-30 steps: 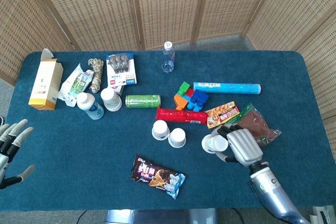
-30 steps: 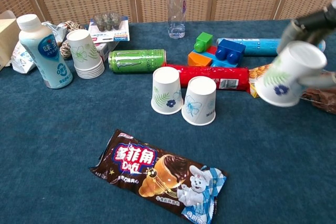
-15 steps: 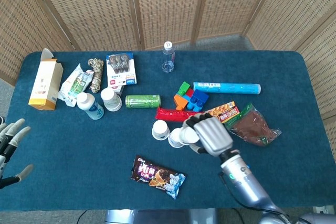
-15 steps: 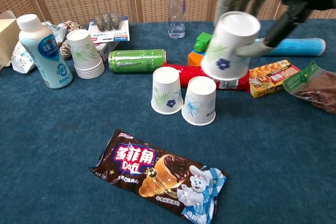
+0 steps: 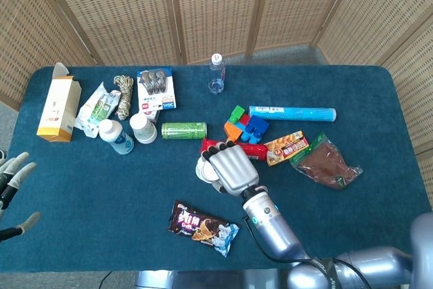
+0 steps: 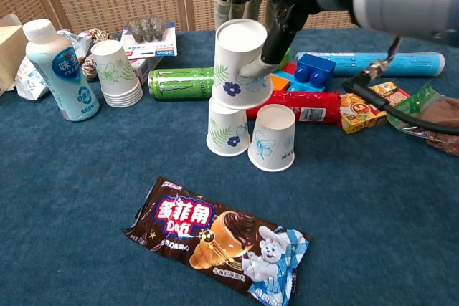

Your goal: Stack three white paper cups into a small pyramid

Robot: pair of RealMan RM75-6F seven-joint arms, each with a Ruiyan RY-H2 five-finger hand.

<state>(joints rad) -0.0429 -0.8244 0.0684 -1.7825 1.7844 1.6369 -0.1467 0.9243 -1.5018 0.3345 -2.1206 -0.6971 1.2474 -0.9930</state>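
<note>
White top cup (image 6: 240,62) gripped in my right hand (image 5: 230,169) sits off-centre over the left base cup (image 6: 226,127); releasing risks toppling.

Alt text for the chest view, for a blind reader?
The right hand holds an upside-down paper cup over two upside-down cups standing side by side on the blue table, with snacks and bottles around.
</note>
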